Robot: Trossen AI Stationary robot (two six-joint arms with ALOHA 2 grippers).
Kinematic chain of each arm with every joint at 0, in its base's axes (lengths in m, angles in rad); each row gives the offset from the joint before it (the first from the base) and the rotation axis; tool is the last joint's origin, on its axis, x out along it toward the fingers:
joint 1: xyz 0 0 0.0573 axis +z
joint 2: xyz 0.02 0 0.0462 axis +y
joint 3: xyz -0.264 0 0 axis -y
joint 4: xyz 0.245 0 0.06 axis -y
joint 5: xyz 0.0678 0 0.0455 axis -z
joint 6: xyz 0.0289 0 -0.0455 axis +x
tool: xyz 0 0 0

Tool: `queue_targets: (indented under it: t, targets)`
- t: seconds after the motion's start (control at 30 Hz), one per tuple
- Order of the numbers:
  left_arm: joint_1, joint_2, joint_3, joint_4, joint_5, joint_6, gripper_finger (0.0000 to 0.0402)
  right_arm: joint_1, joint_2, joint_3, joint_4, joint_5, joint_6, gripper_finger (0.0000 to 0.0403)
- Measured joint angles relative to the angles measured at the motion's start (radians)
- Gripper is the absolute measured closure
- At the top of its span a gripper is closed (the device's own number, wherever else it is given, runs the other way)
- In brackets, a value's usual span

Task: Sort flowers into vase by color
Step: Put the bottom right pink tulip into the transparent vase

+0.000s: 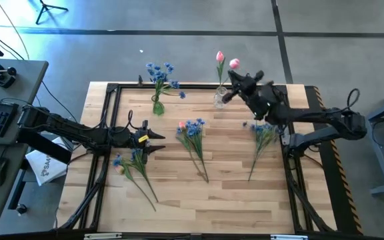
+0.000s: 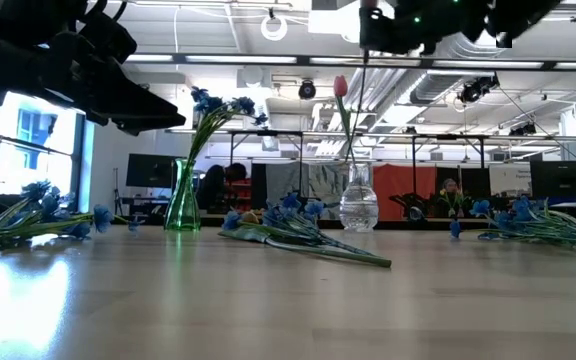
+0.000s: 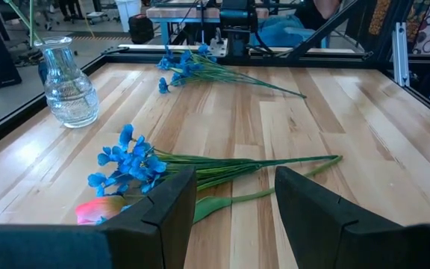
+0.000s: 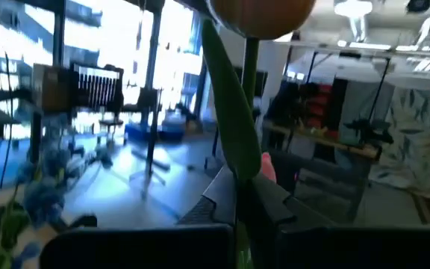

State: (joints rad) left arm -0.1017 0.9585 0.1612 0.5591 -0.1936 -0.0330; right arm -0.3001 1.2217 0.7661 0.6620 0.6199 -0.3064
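You cannot see the right gripper (image 4: 239,196) fingertips on the pink tulip (image 4: 258,13); its bud is cut off above. The low view crops both arms (only dark undersides), and background people are blurred.

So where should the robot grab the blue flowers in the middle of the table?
Around the green stems, not the soft blossoms. The bunch lies flat, so come straight down from above, left tool open across the stems.

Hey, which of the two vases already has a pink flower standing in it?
The clear glass vase, at the table's far edge beside the right end effector. It holds a pink tulip; the green vase holds only blue flowers.
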Motion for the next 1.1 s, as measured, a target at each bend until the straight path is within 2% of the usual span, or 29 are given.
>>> queue_targets:
  t: [0.13, 0.23, 0.57, 0.83, 1.1]
  targets:
    - [0.000, 0.000, 0.000, 0.000, 0.000, 0.000, 0.0232, -0.023, 0.000, 0.147, -0.341, 0.000, 0.055, 0.0402]
    - [0.000, 0.000, 0.000, 0.000, 0.000, 0.000, 0.0232, -0.030, 0.000, 0.203, -0.448, 0.000, 0.091, 0.0402]
    - [0.000, 0.000, 0.000, -0.001, 0.000, 0.000, 0.0232, -0.030, 0.000, 0.241, -0.408, -0.012, 0.071, 0.0402]
    - [0.000, 0.000, 0.000, -0.001, 0.000, 0.000, 0.0232, -0.035, 0.004, 0.225, -0.409, -0.027, 0.121, 0.0402]
    - [0.000, 0.000, 0.000, -0.001, 0.000, 0.000, 0.0232, -0.086, 0.063, 0.202, -0.416, -0.030, 0.204, 0.0402]
